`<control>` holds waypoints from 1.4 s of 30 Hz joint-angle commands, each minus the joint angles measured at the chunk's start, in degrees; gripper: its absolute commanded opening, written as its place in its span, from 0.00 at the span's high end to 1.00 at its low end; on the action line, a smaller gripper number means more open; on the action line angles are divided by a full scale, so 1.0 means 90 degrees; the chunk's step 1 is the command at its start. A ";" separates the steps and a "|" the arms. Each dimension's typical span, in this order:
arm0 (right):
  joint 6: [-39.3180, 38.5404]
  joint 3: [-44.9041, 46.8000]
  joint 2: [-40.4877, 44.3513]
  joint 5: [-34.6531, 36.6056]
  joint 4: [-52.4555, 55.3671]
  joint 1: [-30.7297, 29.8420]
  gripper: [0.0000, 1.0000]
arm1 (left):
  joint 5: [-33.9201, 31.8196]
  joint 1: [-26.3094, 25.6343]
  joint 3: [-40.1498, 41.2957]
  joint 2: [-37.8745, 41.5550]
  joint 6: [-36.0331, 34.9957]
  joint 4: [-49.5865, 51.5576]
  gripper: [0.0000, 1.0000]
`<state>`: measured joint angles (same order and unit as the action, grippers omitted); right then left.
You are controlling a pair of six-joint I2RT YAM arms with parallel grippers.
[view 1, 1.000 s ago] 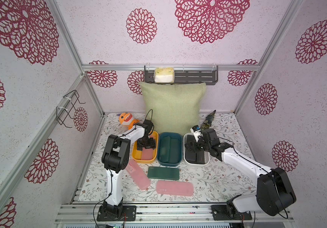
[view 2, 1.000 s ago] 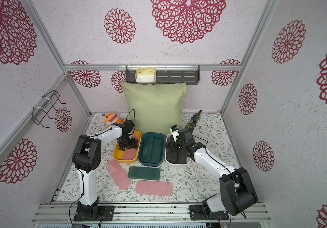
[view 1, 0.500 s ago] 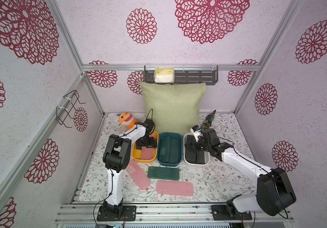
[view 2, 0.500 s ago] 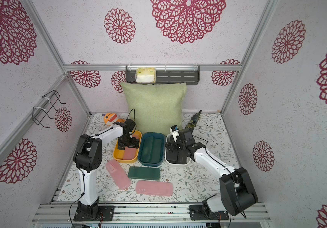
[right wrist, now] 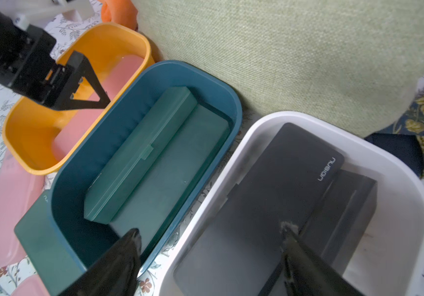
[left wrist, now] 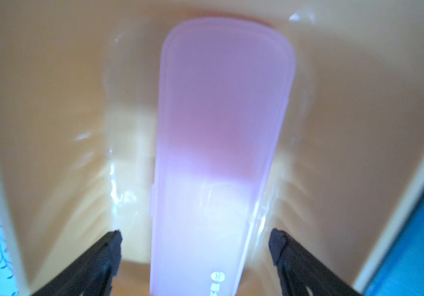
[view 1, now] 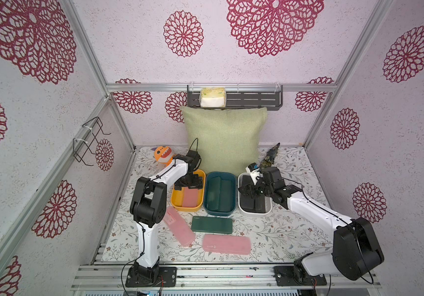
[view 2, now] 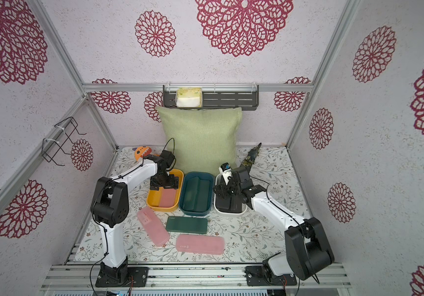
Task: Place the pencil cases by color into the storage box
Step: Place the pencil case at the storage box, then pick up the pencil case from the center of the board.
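Fingers (left wrist: pixel 104 252) apart — pink case (left wrist: pixel 225 107) between

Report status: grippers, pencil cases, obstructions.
Left gripper open above translucent pink plastic pencil case in yellow tub. Right gripper open over white tub. Two pink cases, one dark green case on table. Nothing blocking.

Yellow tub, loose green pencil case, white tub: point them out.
yellow tub (view 1: pixel 186 208), a top view, front rim.
loose green pencil case (view 1: pixel 211 224), a top view, middle of lid.
white tub (view 1: pixel 255 212), a top view, front rim.
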<state>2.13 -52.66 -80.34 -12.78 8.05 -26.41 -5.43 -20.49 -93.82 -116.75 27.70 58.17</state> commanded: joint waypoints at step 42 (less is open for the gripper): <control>-0.2430 -0.0085 -0.0573 0.0589 0.3305 -0.3979 0.01 | 0.0766 0.0045 0.2164 0.3846 0.0081 -0.2160 0.03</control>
<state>-23.70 -52.66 -85.54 -8.97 38.39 -61.67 0.67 -20.47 -74.35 -83.88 28.58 40.51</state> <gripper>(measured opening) 0.990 0.975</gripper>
